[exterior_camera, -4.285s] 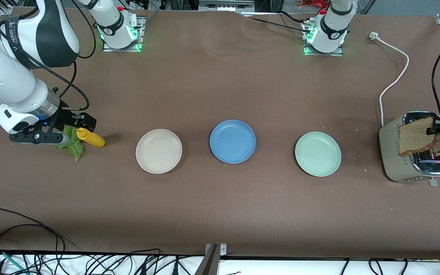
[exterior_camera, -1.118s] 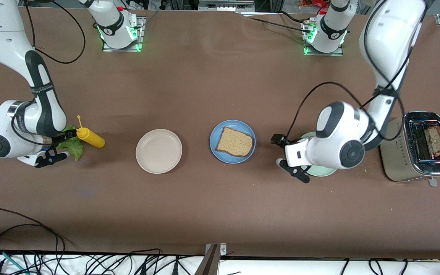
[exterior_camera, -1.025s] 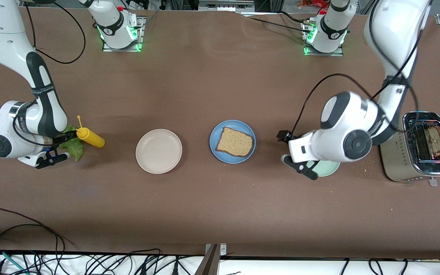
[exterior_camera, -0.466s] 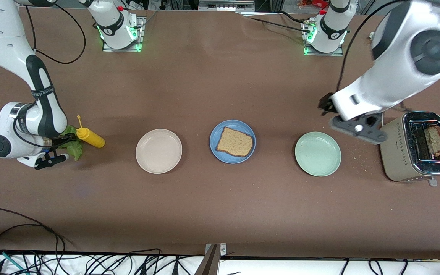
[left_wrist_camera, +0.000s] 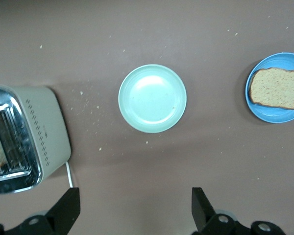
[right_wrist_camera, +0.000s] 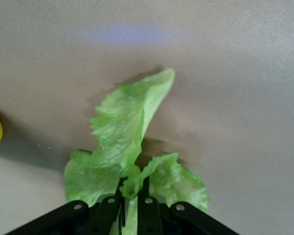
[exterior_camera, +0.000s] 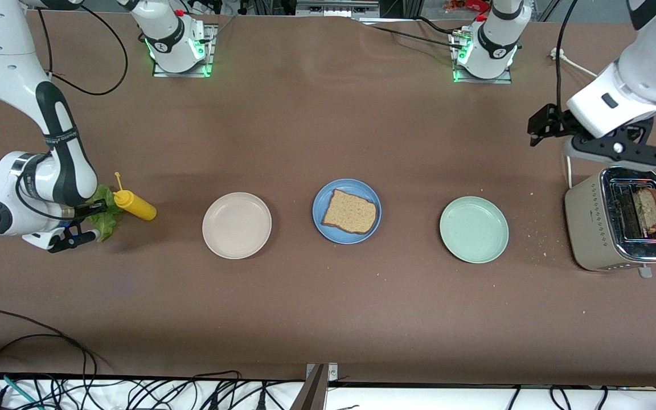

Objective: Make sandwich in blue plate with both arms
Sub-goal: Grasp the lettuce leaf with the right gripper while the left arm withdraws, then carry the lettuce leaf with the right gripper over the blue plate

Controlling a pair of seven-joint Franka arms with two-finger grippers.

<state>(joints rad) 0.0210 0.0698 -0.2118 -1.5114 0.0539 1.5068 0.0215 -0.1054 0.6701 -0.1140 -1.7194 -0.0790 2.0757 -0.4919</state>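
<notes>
We see the right gripper [right_wrist_camera: 130, 208], low at the right arm's end of the table, with its fingers pinched on a ruffled green lettuce leaf [right_wrist_camera: 122, 132] whose thin edges curl upward. Just beside the leaf lies a smooth yellow squeeze bottle [exterior_camera: 134, 206]. The round, matte blue plate [exterior_camera: 321, 199] sits mid-table with one toasted bread slice [exterior_camera: 351, 212], porous and dark-crusted, flat in its well. It stands between a beige plate [exterior_camera: 237, 225] and a pale green plate [exterior_camera: 474, 229], both bare. The left gripper [left_wrist_camera: 134, 208] hovers with its fingers spread wide, above the table near a shiny metal toaster [exterior_camera: 595, 228]. A second slice [exterior_camera: 650, 209] stands half-hidden in the toaster's slot.
</notes>
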